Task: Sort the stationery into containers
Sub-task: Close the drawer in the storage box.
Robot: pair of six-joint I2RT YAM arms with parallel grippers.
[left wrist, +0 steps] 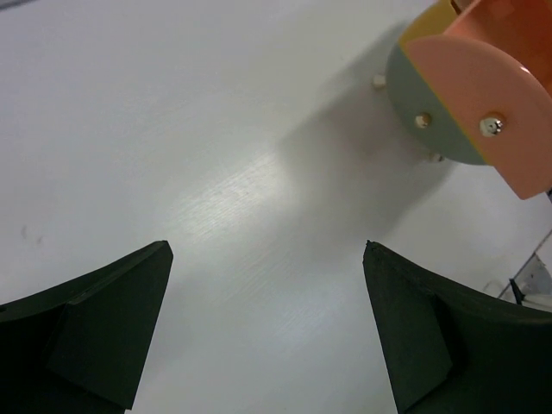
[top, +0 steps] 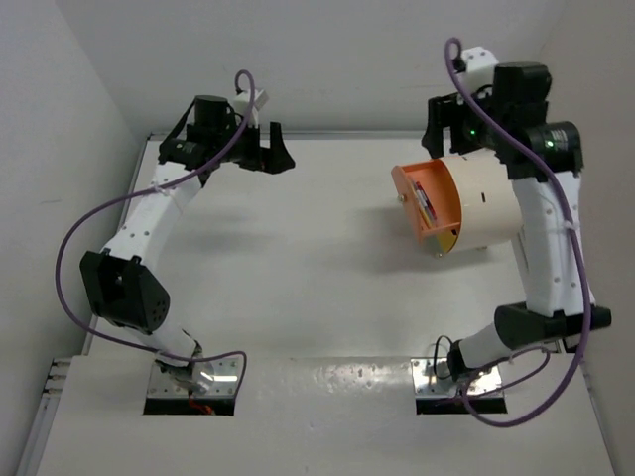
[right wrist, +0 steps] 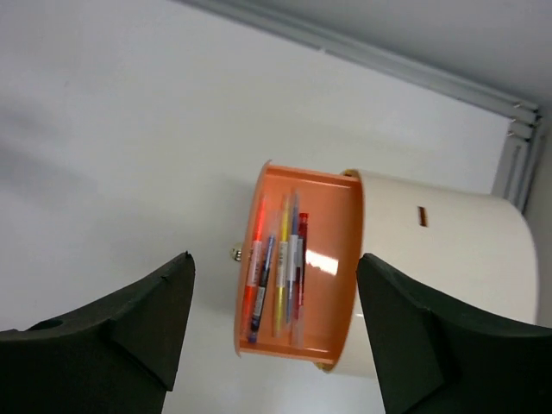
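pens [right wrist: 280, 267] sit in the drawer [right wrist: 336, 207]; left pincer [left wrist: 267, 246] and right pincer [right wrist: 274, 257] open, empty; we fear a shove tips it.

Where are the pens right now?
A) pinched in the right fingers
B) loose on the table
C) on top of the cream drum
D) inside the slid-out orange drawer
D: the right wrist view shows the pens lying side by side inside the orange drawer, which is slid out of the cream drum.
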